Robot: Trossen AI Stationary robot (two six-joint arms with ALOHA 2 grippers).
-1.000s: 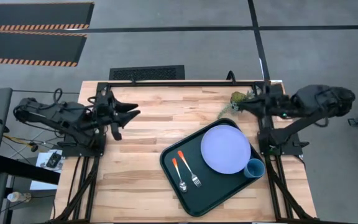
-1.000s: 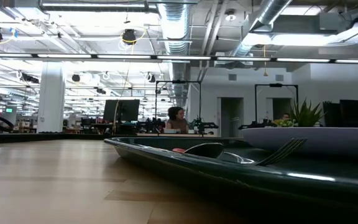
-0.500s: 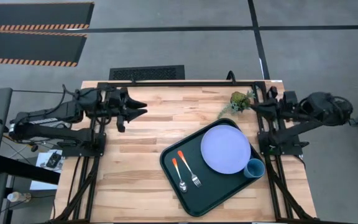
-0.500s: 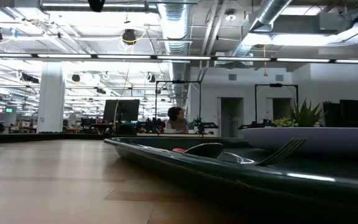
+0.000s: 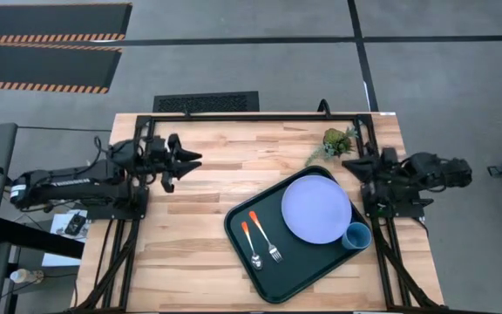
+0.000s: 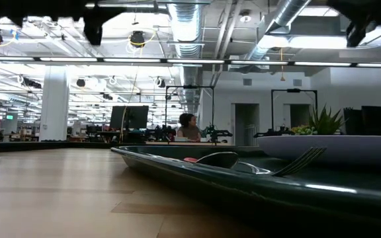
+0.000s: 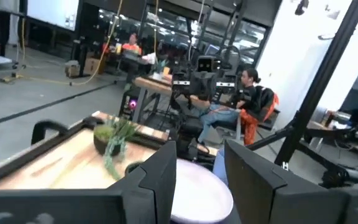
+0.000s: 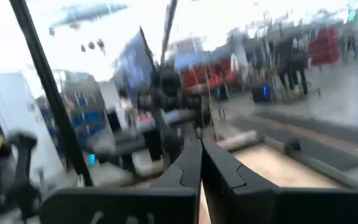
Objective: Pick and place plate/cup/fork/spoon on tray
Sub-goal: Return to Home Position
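The dark tray [image 5: 296, 253] lies at the table's near right. On it rest the pale lavender plate [image 5: 316, 208], the blue cup [image 5: 356, 235] at its right corner, the orange-handled spoon [image 5: 250, 242] and beside it the orange-handled fork [image 5: 266, 237]. The low view shows the tray's rim [image 6: 197, 173], the plate [image 6: 336, 147], the fork's tines [image 6: 301, 160] and the spoon's bowl [image 6: 218, 159]. My left gripper [image 5: 192, 159] is open and empty at the table's far left. My right gripper [image 5: 349, 163] is shut and empty at the right edge, beyond the tray.
A small potted plant [image 5: 335, 139] stands at the far right, between the tray and the table's black frame [image 5: 260, 116]. Bare wood [image 5: 181, 235] lies left of the tray. People sit at desks in the room beyond [image 7: 247, 99].
Both arms have folded lower, and their dark parts now show at the top of the low view. My right gripper has drawn back toward the table's right edge. My left gripper has stayed near the far left. The tray and the things on it have not moved.
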